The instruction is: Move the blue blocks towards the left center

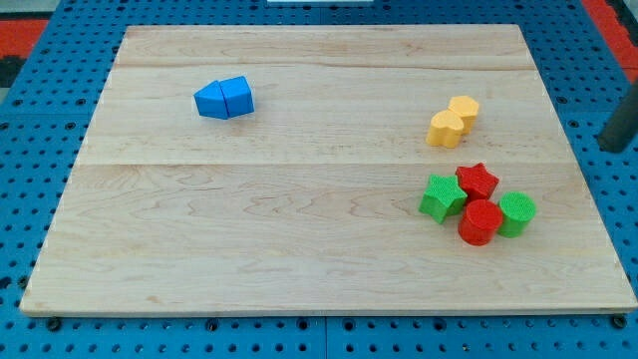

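Note:
Two blue blocks lie touching in the upper left part of the wooden board (299,249): a wedge-like blue block (209,101) and a blue cube with a flat top (237,96) to its right. A dark rod enters at the view's right edge. My tip (608,148) is beyond the board's right edge, over the blue pegboard, far right of the blue blocks and touching no block.
Two yellow blocks (454,120) touch at the right. Below them is a cluster: a green star (442,196), a red star (478,180), a red cylinder (479,221) and a green cylinder (516,213).

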Controlling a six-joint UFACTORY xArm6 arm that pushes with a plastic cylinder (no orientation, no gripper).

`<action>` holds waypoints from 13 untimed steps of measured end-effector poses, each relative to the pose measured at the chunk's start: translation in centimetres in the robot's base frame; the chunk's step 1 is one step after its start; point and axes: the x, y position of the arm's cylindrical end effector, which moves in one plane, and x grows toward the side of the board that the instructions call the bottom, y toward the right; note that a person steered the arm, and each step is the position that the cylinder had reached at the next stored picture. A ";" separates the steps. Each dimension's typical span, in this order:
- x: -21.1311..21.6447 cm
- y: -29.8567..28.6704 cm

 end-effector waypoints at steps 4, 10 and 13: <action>0.4 -24.0; -9.7 -53.5; -3.9 -53.0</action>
